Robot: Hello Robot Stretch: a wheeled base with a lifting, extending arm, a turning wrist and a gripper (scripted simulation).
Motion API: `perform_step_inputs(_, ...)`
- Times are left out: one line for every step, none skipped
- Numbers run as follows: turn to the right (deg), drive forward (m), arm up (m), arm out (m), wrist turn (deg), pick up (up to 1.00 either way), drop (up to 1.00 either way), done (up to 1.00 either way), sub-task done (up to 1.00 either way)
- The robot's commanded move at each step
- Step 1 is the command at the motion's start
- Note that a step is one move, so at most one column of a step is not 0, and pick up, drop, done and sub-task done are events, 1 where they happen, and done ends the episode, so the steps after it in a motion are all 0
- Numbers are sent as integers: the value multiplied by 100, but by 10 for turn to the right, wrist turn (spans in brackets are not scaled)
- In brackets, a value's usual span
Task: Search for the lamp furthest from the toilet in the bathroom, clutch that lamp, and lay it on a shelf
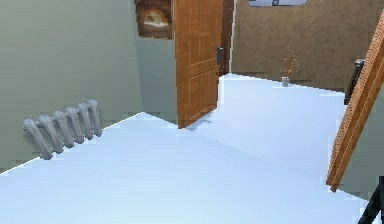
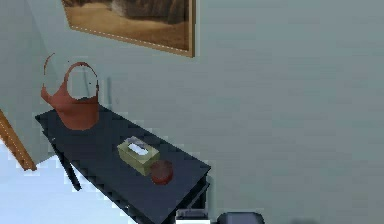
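Note:
A dark side table (image 2: 95,150) stands against the pale wall in the arm side view. On it sit a red handbag with tall handles (image 2: 72,98), a yellowish tissue box (image 2: 137,151) and a small dark red round thing (image 2: 161,172). A framed picture (image 2: 135,20) hangs above the table.
In the forward view an open wooden door (image 1: 198,60) leads to a farther room with a brown wall, where a small vase of twigs (image 1: 288,72) stands on the floor. A grey radiator (image 1: 65,128) lines the left wall. Another wooden door (image 1: 360,105) leans in at the right. Pale floor lies ahead.

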Motion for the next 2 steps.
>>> perform_step_inputs(0, 0, 0, 28, 0, 0, 0, 0, 0)
perform_step_inputs(0, 0, 0, 0, 450, 0, 0, 0, 0)
